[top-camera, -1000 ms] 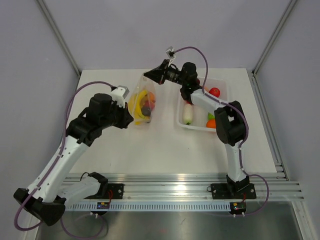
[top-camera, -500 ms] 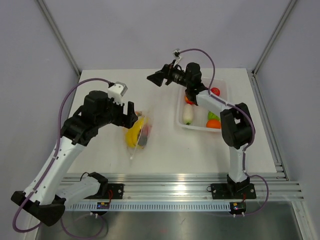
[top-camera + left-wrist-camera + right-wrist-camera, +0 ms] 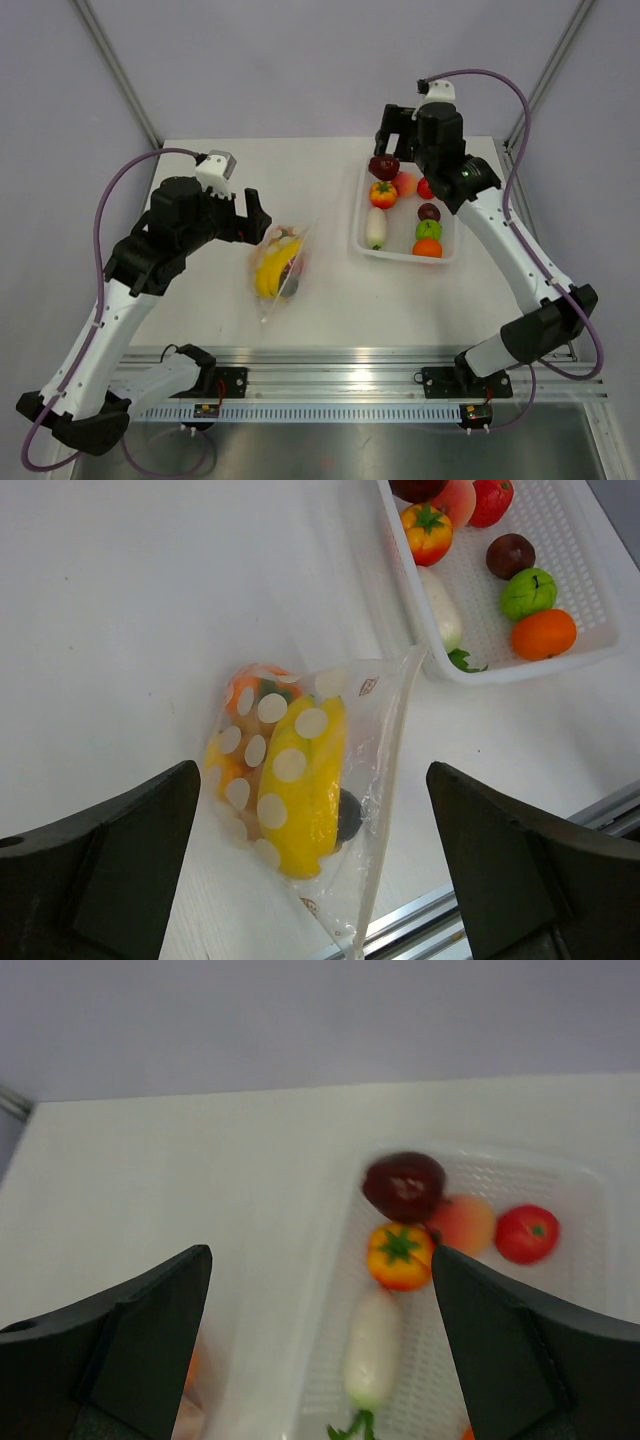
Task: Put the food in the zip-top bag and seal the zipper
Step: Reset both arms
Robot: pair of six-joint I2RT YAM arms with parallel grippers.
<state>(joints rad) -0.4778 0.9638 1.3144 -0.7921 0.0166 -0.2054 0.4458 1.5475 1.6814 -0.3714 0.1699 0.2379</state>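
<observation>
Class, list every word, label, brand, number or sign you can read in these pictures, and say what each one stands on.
No text can be read in any view.
Two small brown printed marks on the zip-top bag: too small to read.
Nothing printed shows on the tray, the table or the arms.

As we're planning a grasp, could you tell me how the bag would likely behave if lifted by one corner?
The bag looks thin and crumpled, so it would probably sag, not hold shape. The banana and other pieces inside lie loose, so they would likely slide to the low end.
</observation>
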